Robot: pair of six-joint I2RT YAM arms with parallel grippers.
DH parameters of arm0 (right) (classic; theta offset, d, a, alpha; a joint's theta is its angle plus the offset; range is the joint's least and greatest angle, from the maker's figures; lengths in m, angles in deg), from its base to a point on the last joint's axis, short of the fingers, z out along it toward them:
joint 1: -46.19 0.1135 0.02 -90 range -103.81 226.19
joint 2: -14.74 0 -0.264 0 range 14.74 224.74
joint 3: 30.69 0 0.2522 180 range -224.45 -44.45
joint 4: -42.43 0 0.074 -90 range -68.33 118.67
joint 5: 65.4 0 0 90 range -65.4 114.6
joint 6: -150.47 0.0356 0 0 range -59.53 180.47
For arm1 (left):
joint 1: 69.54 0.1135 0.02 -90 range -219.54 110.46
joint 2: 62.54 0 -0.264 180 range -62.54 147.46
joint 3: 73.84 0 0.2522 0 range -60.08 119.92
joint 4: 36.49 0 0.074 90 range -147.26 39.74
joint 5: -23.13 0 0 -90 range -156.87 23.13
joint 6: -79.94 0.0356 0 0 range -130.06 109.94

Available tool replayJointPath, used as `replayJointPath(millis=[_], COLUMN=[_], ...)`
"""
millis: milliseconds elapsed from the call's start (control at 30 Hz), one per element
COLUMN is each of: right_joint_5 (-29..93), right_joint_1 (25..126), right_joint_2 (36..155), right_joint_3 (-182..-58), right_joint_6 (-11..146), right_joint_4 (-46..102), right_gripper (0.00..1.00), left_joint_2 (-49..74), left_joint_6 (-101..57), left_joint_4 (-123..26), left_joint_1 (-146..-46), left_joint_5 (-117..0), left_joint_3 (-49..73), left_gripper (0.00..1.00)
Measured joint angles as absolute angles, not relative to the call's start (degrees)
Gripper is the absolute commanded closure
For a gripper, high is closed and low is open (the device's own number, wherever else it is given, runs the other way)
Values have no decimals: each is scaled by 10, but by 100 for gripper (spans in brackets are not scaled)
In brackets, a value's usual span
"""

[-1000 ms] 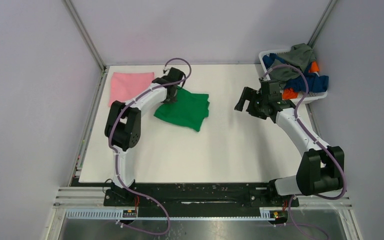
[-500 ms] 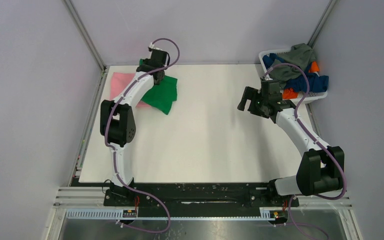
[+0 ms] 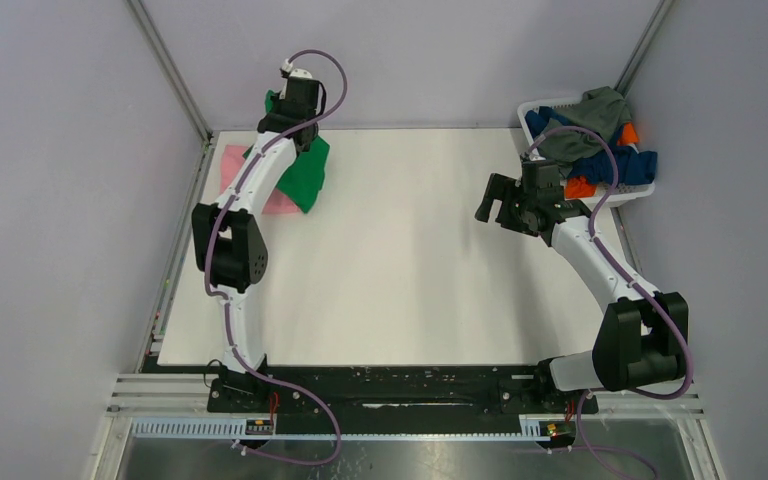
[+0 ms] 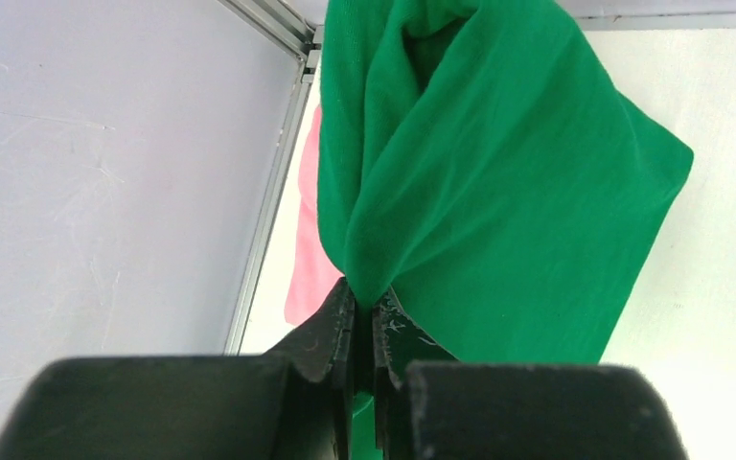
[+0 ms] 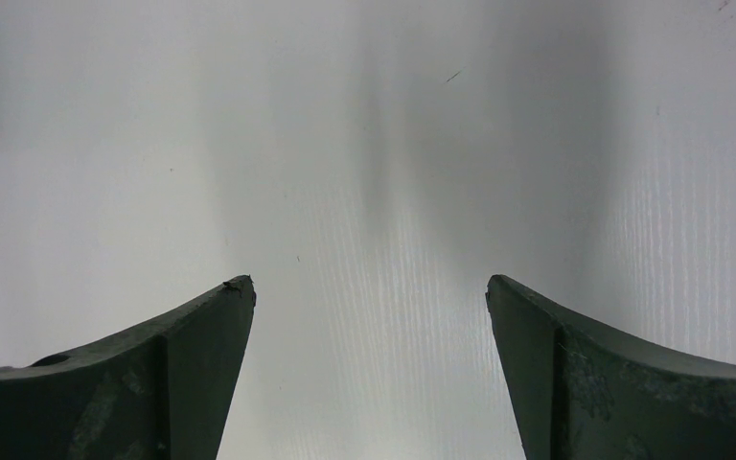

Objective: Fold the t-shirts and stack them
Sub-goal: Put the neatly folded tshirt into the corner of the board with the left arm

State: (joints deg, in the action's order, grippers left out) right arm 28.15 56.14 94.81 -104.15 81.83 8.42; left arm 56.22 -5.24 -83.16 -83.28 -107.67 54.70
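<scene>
My left gripper (image 3: 287, 128) is shut on the folded bright green t-shirt (image 3: 307, 172) and holds it up at the table's far left corner. In the left wrist view the green t-shirt (image 4: 498, 192) hangs from my closed left gripper (image 4: 364, 299). The folded light pink t-shirt (image 3: 232, 166) lies flat under and left of it, mostly covered; it also shows in the left wrist view (image 4: 305, 264). My right gripper (image 3: 493, 199) is open and empty over bare table at the right (image 5: 369, 287). Grey-olive (image 3: 585, 120), dark blue and orange t-shirts lie heaped in the basket.
The white slotted basket (image 3: 628, 193) stands at the far right corner, behind my right arm. Grey walls and metal posts close in the table at the back and both sides. The white table (image 3: 410, 290) stretches between the arms.
My left gripper has lifted the green t-shirt off the table's middle and carried it left and back, over the pink t-shirt. The right arm has hardly moved.
</scene>
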Motion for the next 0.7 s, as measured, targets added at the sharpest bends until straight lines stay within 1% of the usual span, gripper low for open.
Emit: replayJointPath(millis=[133, 300, 533, 667, 700], right_joint_5=[282, 282, 282, 282, 281], right_joint_1=[561, 561, 561, 561, 561], right_joint_2=[948, 949, 960, 963, 963], right_joint_3=[-1042, -1042, -1042, -1043, -1043], right_joint_6=[818, 818, 818, 818, 818], right_joint_4=[84, 84, 83, 81, 81], right_gripper=[1, 0, 0, 0, 1], left_joint_2=[560, 549, 543, 562, 570], left_joint_6=[-63, -87, -118, -138, -145], left_joint_4=[-832, -830, -798, -788, -785], left_joint_1=[-826, -793, -741, -717, -710], left_joint_5=[-1076, -1055, -1020, -1013, -1013], left_joint_3=[551, 544, 486, 480, 480], left_gripper=[100, 100, 100, 100, 92])
